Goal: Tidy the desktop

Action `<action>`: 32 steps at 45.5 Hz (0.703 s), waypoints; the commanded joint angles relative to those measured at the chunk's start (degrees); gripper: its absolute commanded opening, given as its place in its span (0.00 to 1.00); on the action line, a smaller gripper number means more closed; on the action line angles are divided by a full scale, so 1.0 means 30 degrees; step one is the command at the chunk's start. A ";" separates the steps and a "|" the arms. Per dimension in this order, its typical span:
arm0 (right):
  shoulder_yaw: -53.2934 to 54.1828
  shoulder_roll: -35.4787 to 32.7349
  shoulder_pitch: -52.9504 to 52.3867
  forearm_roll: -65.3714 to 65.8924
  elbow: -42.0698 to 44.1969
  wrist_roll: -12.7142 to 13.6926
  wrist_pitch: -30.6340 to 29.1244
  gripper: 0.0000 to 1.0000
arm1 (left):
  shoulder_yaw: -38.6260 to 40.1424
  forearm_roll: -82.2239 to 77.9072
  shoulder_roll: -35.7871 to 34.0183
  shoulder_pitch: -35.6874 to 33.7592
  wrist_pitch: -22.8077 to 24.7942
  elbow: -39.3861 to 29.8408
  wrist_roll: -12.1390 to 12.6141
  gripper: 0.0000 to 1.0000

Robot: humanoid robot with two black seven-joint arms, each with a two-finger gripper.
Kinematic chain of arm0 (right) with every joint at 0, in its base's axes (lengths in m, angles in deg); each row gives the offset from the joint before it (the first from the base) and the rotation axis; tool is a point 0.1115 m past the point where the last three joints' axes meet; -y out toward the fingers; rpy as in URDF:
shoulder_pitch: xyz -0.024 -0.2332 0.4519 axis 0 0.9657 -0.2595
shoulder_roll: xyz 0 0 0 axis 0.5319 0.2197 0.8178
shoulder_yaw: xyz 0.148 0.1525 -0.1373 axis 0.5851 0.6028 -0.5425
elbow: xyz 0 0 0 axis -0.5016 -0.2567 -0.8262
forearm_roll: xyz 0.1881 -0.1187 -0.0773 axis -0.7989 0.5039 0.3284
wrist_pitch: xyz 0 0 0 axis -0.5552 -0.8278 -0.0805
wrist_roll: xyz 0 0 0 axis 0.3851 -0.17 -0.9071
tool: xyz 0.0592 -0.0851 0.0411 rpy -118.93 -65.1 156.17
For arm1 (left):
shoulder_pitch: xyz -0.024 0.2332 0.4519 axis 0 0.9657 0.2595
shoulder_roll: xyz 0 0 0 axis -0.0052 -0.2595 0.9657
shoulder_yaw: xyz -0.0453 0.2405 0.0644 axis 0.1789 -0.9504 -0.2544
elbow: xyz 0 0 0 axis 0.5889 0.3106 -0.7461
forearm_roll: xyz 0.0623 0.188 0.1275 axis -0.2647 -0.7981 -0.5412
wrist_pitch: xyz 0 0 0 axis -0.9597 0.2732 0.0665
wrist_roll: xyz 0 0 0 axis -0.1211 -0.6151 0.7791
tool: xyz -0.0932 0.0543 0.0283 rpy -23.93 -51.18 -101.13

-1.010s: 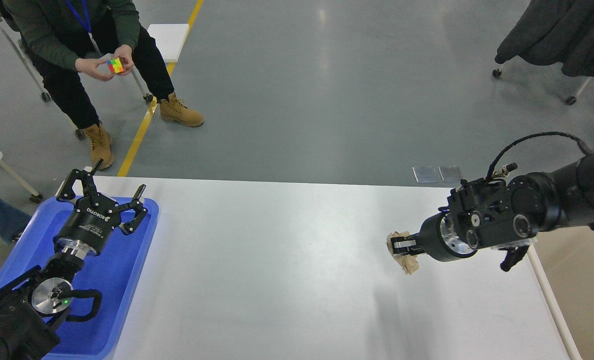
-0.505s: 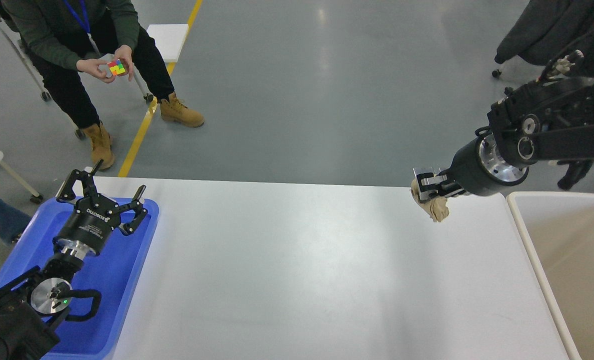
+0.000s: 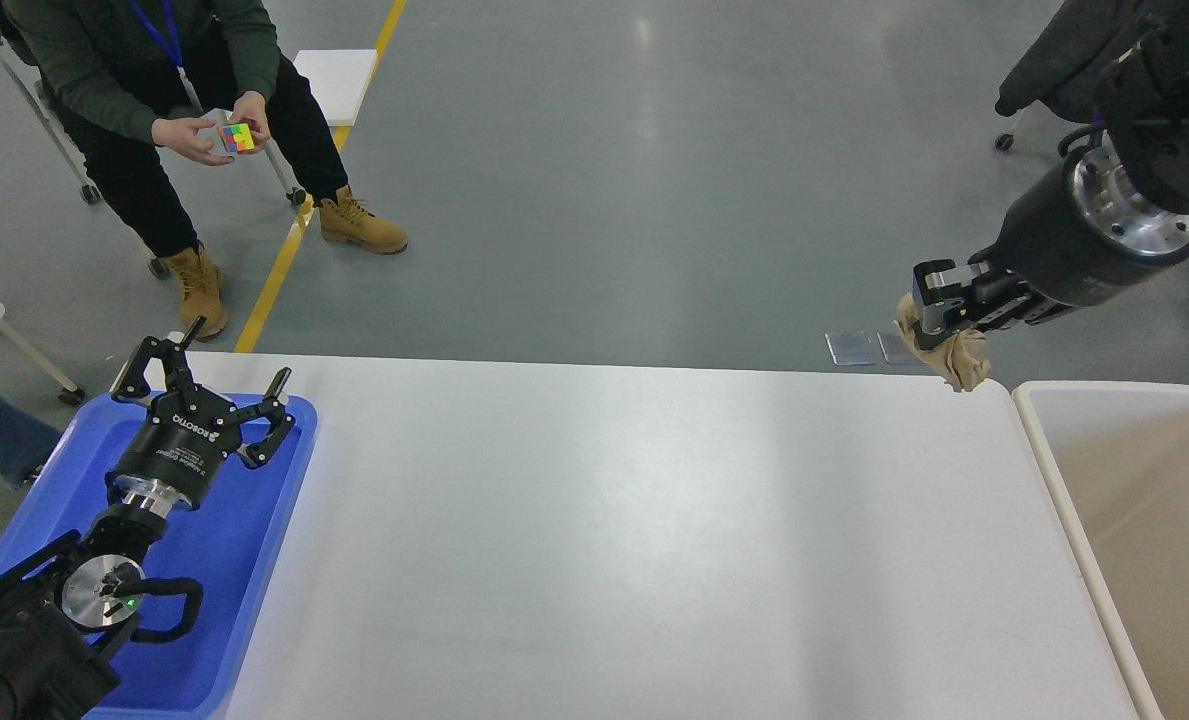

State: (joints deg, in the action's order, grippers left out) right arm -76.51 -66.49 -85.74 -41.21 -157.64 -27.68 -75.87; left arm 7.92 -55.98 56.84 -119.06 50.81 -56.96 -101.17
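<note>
The white desktop (image 3: 594, 540) fills the middle of the head view and nothing lies on its bare surface. My right gripper (image 3: 929, 315) is shut on a crumpled tan wad (image 3: 954, 358) and holds it in the air over the desktop's far right corner, just left of the beige bin (image 3: 1039, 400). My left gripper (image 3: 209, 375) is open and empty, hovering over the blue tray (image 3: 244, 560) at the left edge.
The beige bin with a cream rim stands off the desktop's right edge. The blue tray lies on the left end. A seated person (image 3: 154, 90) with a colour cube is beyond the far left corner. A dark chair (image 3: 1074, 50) stands at the far right.
My right arm has risen, lifting the tan wad higher over the right part of the desktop. More of the bin came into view. The left arm has not moved.
</note>
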 commanded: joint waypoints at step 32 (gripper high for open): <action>-0.1990 -0.8500 0.9862 0.1272 1.1625 -0.0023 0.0402 0.15 | 0.0000 0.0002 0.0001 0.0001 0.0000 0.0000 -0.0001 0.99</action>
State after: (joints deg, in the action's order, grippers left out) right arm -83.97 -80.29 -72.57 -38.02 -141.73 -27.64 -75.44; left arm 7.92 -55.97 56.85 -119.06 50.82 -56.96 -101.16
